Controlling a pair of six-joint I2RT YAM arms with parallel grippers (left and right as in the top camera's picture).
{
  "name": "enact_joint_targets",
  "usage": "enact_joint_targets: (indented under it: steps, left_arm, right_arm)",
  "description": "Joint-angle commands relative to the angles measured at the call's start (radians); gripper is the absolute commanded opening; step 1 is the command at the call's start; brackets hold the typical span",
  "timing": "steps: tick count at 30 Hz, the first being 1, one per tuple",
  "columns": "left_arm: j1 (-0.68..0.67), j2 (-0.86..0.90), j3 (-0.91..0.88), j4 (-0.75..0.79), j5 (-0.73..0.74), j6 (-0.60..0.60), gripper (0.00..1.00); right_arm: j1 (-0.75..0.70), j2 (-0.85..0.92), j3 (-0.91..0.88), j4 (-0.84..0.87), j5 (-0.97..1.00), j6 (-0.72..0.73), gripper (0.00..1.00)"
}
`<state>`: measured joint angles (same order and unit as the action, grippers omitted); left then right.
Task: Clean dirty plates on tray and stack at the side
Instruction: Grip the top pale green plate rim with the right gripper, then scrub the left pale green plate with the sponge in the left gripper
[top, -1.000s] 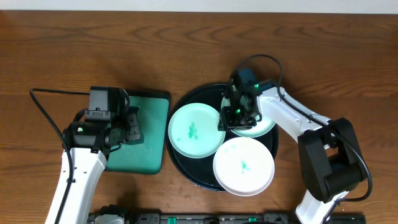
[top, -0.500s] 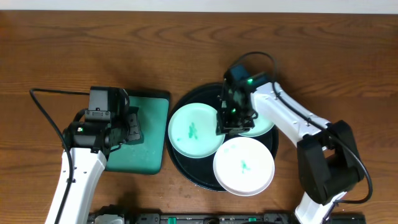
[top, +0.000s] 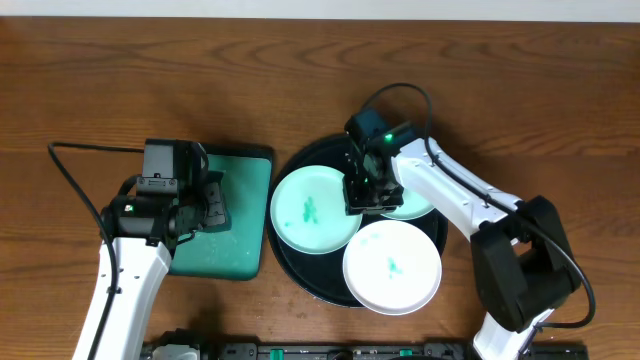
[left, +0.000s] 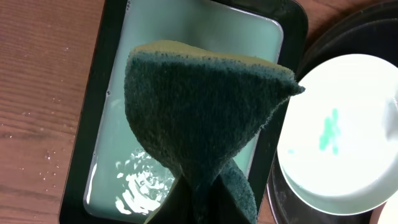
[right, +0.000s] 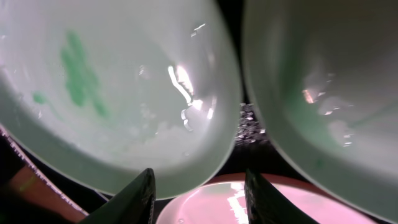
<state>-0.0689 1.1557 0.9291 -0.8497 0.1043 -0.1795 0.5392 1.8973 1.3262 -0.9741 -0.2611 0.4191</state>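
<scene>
The round black tray (top: 303, 155) holds all three plates. A mint green plate (top: 308, 212) with a teal smear lies at its left; it also shows in the left wrist view (left: 348, 130) and the right wrist view (right: 112, 93). A second mint plate (top: 418, 208) is mostly hidden under my right arm, and shows in the right wrist view (right: 323, 87). The white plate (top: 392, 267) lies at the front. My right gripper (top: 366, 192) is open, low over the gap between the two mint plates (right: 199, 193). My left gripper (top: 212, 205) is shut on a dark green sponge (left: 199, 118).
A teal rectangular tray (top: 238, 215) holding water lies left of the black tray, under my left gripper; it also shows in the left wrist view (left: 112, 168). Bare wooden table (top: 120, 80) surrounds both trays. A black cable (top: 75, 180) loops at the left.
My right gripper has moved only slightly, staying over the gap between the two mint plates. The left arm has not moved.
</scene>
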Motion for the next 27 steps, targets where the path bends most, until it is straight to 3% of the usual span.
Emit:
enact_joint_targets:
  steps: [1,12,15,20,27]
  left_arm:
    - [0.002,0.000,0.016,0.002,-0.011,0.005,0.07]
    - [0.002,0.000,0.016,0.002,-0.011,0.004,0.07]
    - [0.002,0.000,0.016,0.002,-0.011,0.004,0.07]
    - [0.002,0.000,0.016,0.002,-0.010,0.001,0.07]
    - [0.002,0.002,0.015,0.017,0.076,0.002,0.07]
  right_arm:
    - [-0.015,0.012,-0.001,0.008,0.029,0.021,0.43]
    - [-0.014,0.122,-0.001,0.043,-0.012,0.011,0.37]
    - [-0.014,0.130,-0.001,0.052,-0.013,0.011,0.28]
    - [-0.014,0.130,-0.001,0.058,-0.013,0.011,0.01]
    - [-0.014,0.130,-0.001,0.058,-0.012,0.010,0.01]
